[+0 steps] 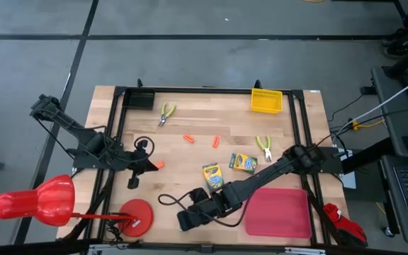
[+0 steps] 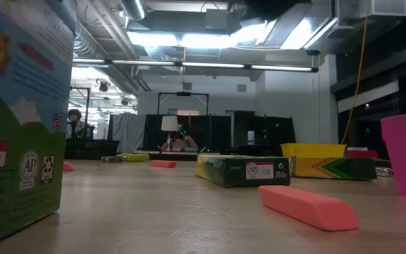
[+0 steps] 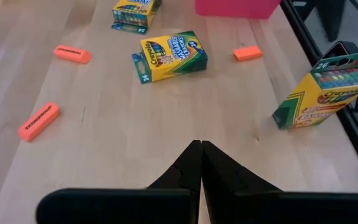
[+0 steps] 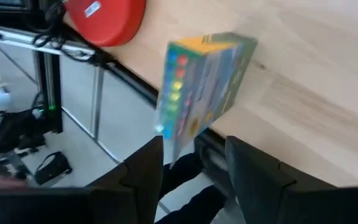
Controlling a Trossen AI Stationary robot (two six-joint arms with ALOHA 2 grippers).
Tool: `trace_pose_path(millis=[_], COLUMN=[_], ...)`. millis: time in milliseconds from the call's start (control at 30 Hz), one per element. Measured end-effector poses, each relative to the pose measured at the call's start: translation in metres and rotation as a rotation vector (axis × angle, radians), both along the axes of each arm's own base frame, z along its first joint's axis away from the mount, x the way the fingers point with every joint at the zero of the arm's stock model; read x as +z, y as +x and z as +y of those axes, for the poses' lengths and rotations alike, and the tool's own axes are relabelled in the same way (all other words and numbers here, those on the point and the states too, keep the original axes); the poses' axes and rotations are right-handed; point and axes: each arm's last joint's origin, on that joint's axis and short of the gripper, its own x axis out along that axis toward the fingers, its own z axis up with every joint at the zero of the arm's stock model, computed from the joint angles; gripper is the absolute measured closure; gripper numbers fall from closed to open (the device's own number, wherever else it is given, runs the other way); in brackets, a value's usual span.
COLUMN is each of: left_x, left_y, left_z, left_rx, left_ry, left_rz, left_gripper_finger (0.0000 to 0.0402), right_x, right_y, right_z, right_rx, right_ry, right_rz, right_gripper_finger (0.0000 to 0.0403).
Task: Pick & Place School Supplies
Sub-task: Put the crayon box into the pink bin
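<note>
High view — wooden bench (image 1: 204, 113) carrying scattered supplies. Two crayon boxes (image 1: 243, 162) lie flat mid-bench; two yellow-handled tools (image 1: 166, 112) lie nearer the far edge, one beside the black basket (image 1: 266, 100); orange stubs (image 1: 188, 139) are strewn between. The red tray (image 1: 278, 212) sits at the near right corner, bare, so nothing has been placed there yet. The right arm reaches across to the near edge; its hand (image 1: 188, 218) is there. The left hand (image 1: 134, 178) waits at the left side, an orange stub just beside it.

Low view — a crayon box looms at the near left; an orange stub (image 2: 309, 206) lies flat in front.

Left wrist view — left hand (image 3: 200, 163) closed, fingers pressed together, holding nothing. A third crayon box (image 3: 323, 90) stands tilted at the bench edge.

Right wrist view — right hand (image 4: 194, 163) open, fingers apart either side of that crayon box (image 4: 202, 84), not yet gripping. The box is yellow and green with coloured crayon tips printed on it — probably the next pick.
</note>
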Motion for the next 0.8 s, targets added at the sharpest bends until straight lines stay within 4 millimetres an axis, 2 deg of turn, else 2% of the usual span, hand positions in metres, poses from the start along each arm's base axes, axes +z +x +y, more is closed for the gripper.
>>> trace_pose_path(millis=[133, 800], left_x=[-0.0001, -0.0005], left_y=[-0.0001, -0.0001], left_z=[0.0, 0.0007], left_rx=[-0.004, -0.009], left_ry=[0.007, 0.048], left_rz=[0.0, -0.004], left_gripper_finger=[0.0398, 0.0398], right_x=[-0.0024, -0.0065], right_y=[0.0069, 0.0088], right_z=[-0.0028, -0.0047], right_rx=[-0.005, 0.0], right_ry=[0.011, -0.004], right_rz=[-0.032, -0.028], right_gripper_finger=[0.0227, 0.0227])
